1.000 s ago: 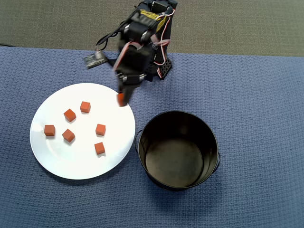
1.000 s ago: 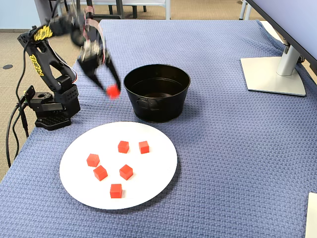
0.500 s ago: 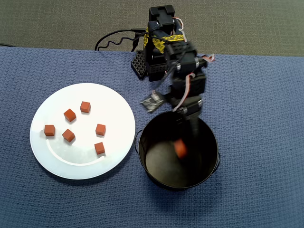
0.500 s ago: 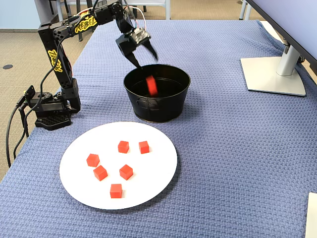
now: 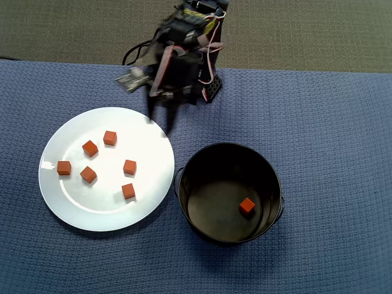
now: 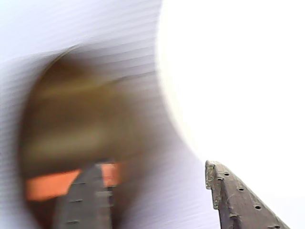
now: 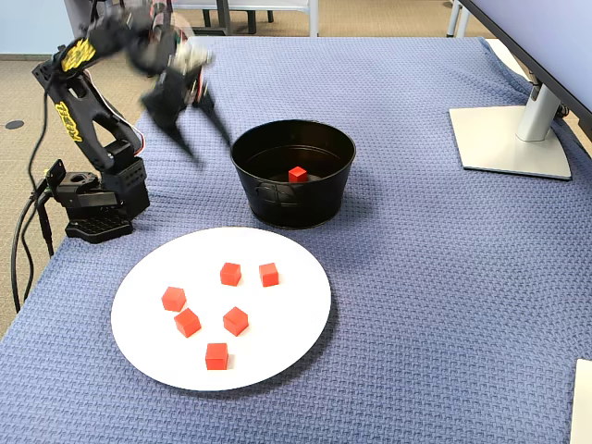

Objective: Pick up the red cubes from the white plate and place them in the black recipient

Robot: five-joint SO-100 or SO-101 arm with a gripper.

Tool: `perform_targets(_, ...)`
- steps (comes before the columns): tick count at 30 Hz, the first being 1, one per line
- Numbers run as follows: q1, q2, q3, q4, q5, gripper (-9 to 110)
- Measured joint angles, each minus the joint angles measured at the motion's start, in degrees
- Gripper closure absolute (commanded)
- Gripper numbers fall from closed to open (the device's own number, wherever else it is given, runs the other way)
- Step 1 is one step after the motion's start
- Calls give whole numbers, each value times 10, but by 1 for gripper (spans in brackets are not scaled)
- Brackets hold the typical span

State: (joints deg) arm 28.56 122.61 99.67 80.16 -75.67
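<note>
One cube (image 5: 247, 206) lies on the floor of the pot (image 5: 269, 174), toward its right side in the overhead view, and six cubes (image 5: 128, 166) sit loosely spread on the plate (image 5: 67, 211), none touching another. The gripper (image 5: 158, 123) is blurred, empty, with its fingers apart, above the plate's far right rim in the overhead view; the fixed view shows it in the air left of the pot, clear of both pot and plate. The wrist view is smeared and tells little beyond the two finger tips standing apart. The step in hand looks like reaching for another cube. The cube nearest the gripper (image 5: 109, 138), at the far side of the plate, seems the easy choice. To do it well, the arm should settle before descending, straddle that cube with the fingers square to two opposite faces, and come down without scraping the glossy plate or nudging the neighbour (image 5: 90, 148) beside it.
</note>
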Motion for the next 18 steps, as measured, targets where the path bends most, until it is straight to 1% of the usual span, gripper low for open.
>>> perform_targets(2,54,-4,41,-47,-43,84)
perform_targets(5,92,-40,64,-85,-28,84)
perform_targets(9,134,-125,64,-121,73,79)
perform_targets(13,162,-220,64,-134,193,77)
perform_targets(18,172,-314,52,-129,278,76)
